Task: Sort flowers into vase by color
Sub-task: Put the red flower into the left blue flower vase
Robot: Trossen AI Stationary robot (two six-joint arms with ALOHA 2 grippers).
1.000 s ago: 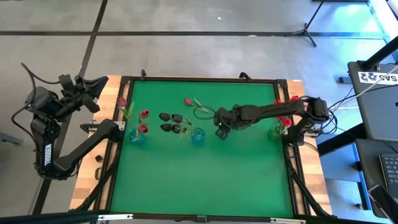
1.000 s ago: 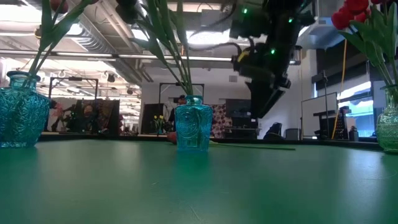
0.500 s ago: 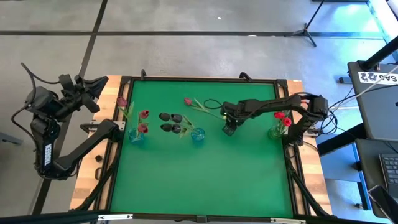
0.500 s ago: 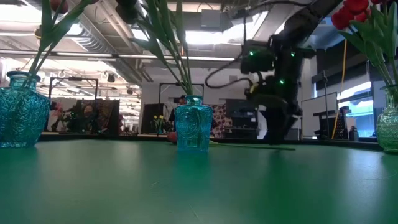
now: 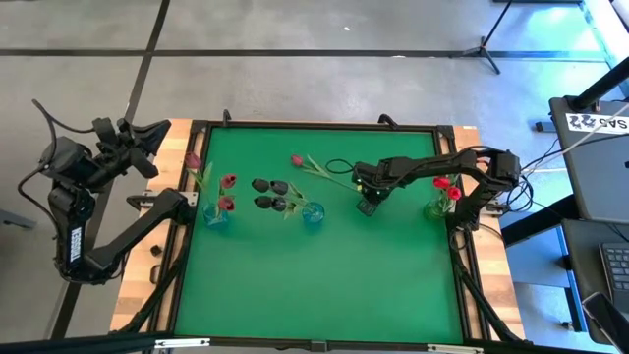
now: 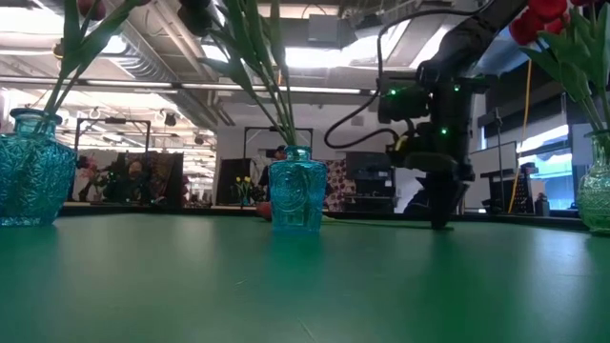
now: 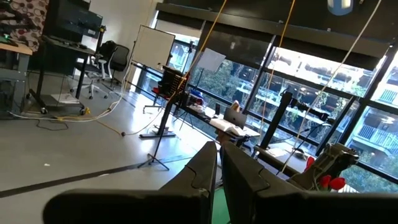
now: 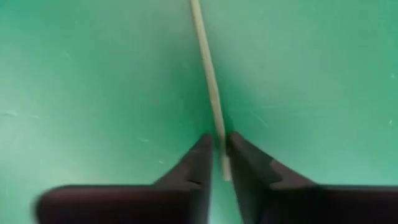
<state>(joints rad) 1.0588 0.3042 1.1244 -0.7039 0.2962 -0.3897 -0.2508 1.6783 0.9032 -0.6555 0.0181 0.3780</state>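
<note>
A flower with a pinkish-red head (image 5: 296,159) lies flat on the green table, its pale stem (image 5: 329,177) running toward the right. My right gripper (image 5: 366,206) stands over the stem's free end, pointing down and closing on it. Its fingertips reach the tabletop in the low view (image 6: 440,224). Three vases stand in a row. The left vase (image 5: 216,218) holds pinkish-red flowers, the middle vase (image 5: 313,215) black ones, the right vase (image 5: 436,208) red ones. My left gripper (image 5: 155,133) waits shut, raised beyond the table's left edge. My right gripper is closing on the lying flower's stem near its cut end (image 8: 216,127) between its two fingers (image 8: 200,155). It comes from above, pointing down, and the stem's tip passes just beyond the fingertips. The stem lies flat on the table.
The middle vase (image 6: 296,195) with its black flowers stands just left of my right gripper, and the right vase (image 6: 599,195) stands close on its other side. Bare green table (image 5: 324,285) fills the near half.
My right gripper has gone toward the table's right edge and down. It has sunk to the tabletop at the lying flower's stem end. The flower has kept its place.
</note>
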